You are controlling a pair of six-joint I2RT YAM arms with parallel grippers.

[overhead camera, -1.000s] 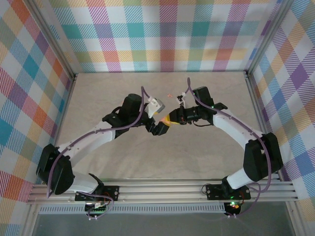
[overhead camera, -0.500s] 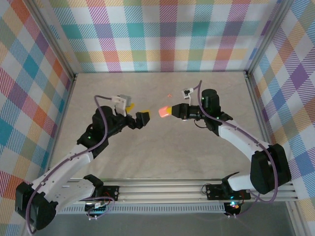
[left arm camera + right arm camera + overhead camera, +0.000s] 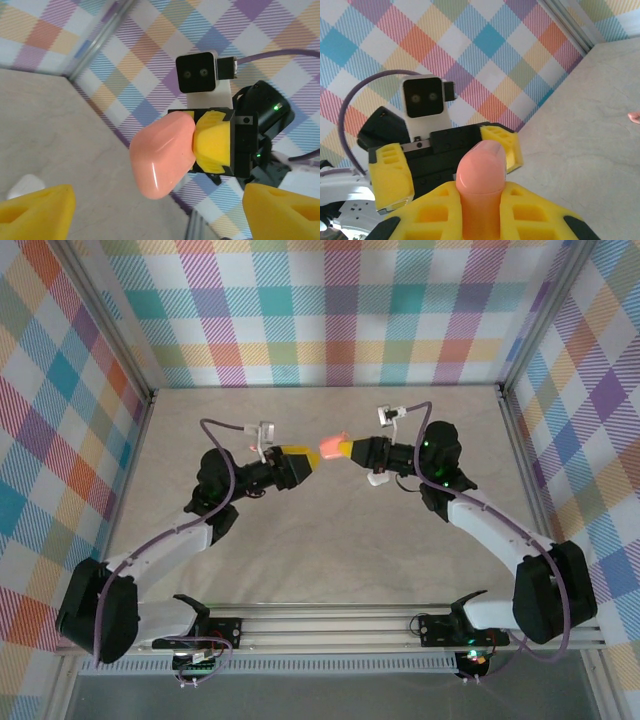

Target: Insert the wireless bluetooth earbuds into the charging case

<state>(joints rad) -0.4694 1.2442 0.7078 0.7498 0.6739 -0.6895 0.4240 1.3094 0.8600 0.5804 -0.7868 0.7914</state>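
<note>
Plaid-walled booth, beige table. We list: right gripper, clamped on the pink charging case, held above the table; left gripper, jaws spread and empty, facing the case, just beside it; one pink earbud, lying on the table.

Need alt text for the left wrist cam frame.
The right gripper, facing the camera, clamps a rounded pink charging case in the air before a plaid wall. The left gripper shows yellow fingertips wide apart at the bottom corners; a small white object lies on the beige table, lower left.
</note>
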